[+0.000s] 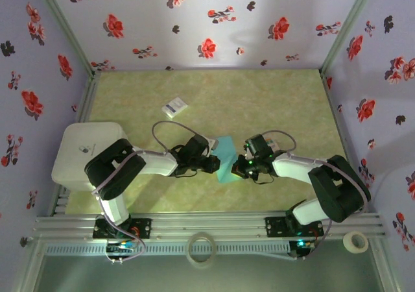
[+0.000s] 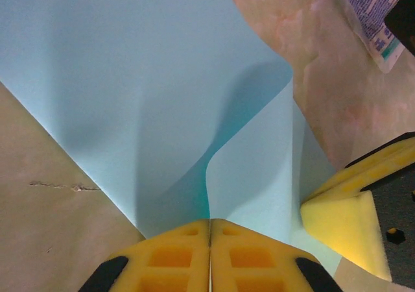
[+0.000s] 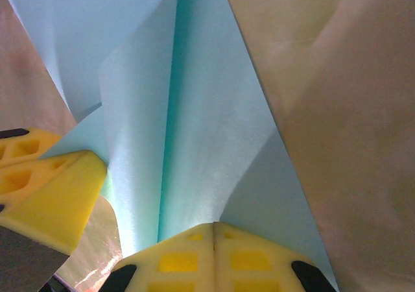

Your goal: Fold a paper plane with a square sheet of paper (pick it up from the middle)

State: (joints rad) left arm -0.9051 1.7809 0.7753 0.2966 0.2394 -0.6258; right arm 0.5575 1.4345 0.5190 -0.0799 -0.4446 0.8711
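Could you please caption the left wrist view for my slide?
Left tool shut on the teal paper, right tool alongside.

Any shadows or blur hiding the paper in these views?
Top external: sharp, but the arms cover much of the teal sheet. Left wrist: a soft shadow falls under the raised fold. Right wrist: the nearest paper, by the fingers, looks bright and soft.

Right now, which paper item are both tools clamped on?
The teal square sheet of paper, pinched between left tool and right tool; the small white card lies apart, untouched.

Lilac walls (image 1: 194, 19) printed with red and black flowers enclose a mottled yellow-green tabletop (image 1: 259, 97) under soft, even light.
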